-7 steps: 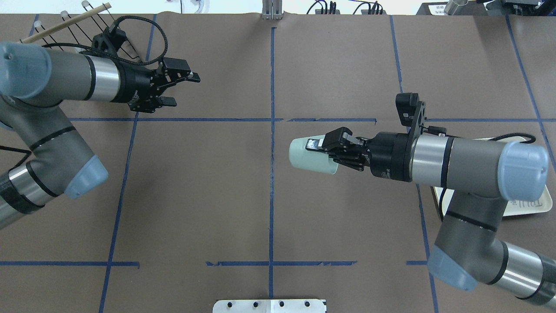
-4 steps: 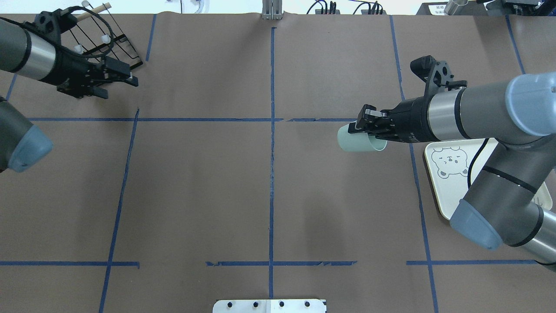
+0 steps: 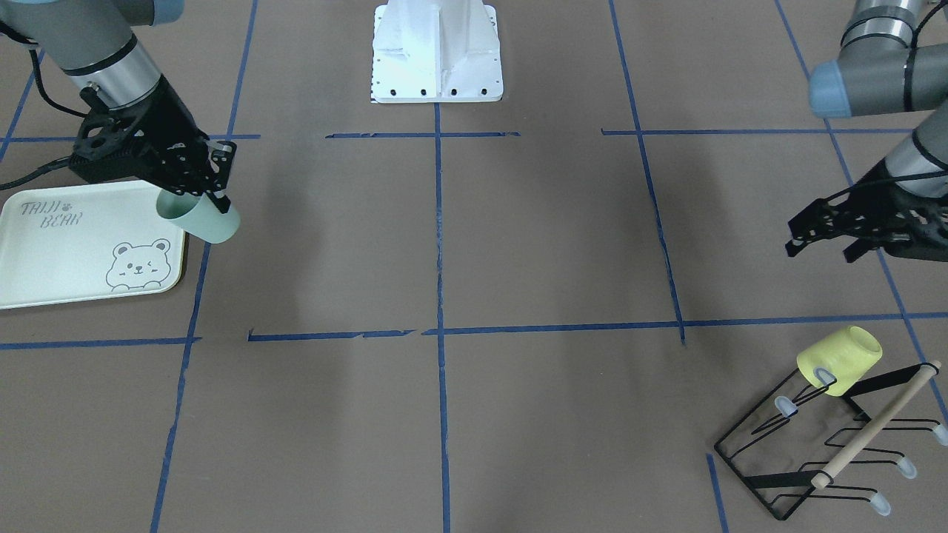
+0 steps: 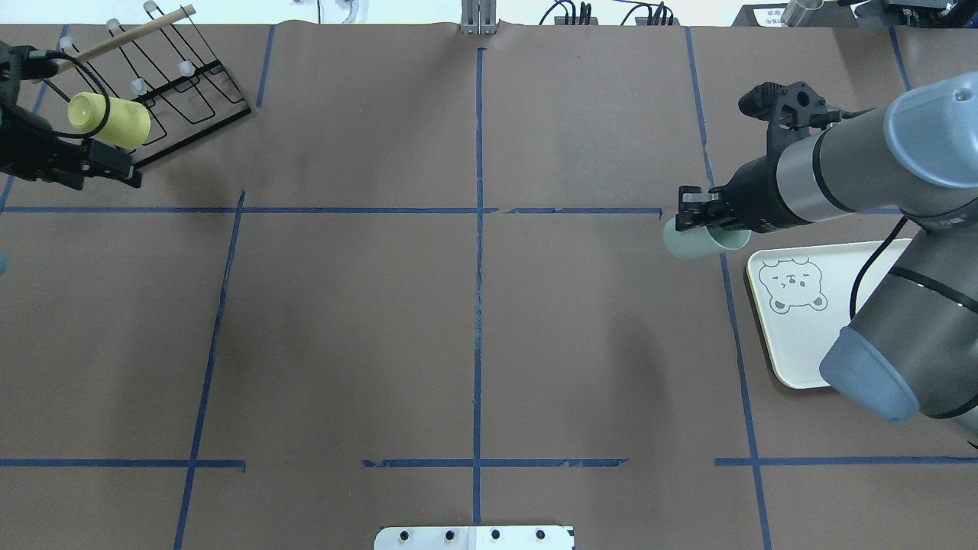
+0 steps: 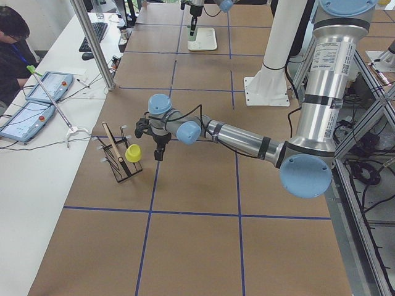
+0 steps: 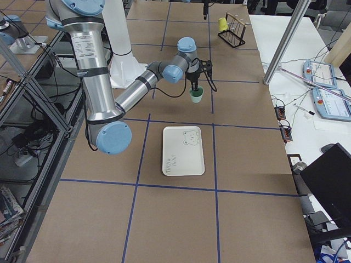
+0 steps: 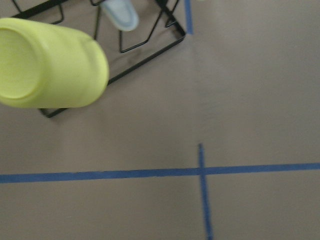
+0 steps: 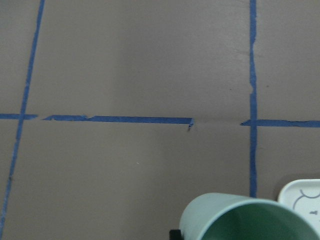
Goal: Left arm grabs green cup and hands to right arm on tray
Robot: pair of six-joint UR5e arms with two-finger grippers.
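The tray (image 3: 70, 270), lying by the bench's (image 3: 533, 244) right-hand end, is carrying grey lettering (image 3: 50, 214) reading "TAIJI BEAR" in one corner, beside a bear drawing (image 3: 138, 264)

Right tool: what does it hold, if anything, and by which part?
The right tool holds the green cup by its rim, at the open end.

robot arms: two, the left arm (image 3: 881, 74) and the right arm (image 4: 840, 176). grippers: two, the left gripper (image 3: 818, 248) and the right gripper (image 4: 688, 218). cups: two, one green cup (image 4: 691, 243) and one yellow cup (image 3: 840, 359). trays: one tray (image 3: 59, 252). racks: one wire rack (image 4: 191, 138), bearing one wooden rod (image 3: 874, 426). mounts: one white robot base (image 3: 437, 52). persons: one operator (image 5: 12, 43). screen units on the side bench: two, a nearer pendant (image 5: 24, 120) and a farther pendant (image 5: 52, 85).
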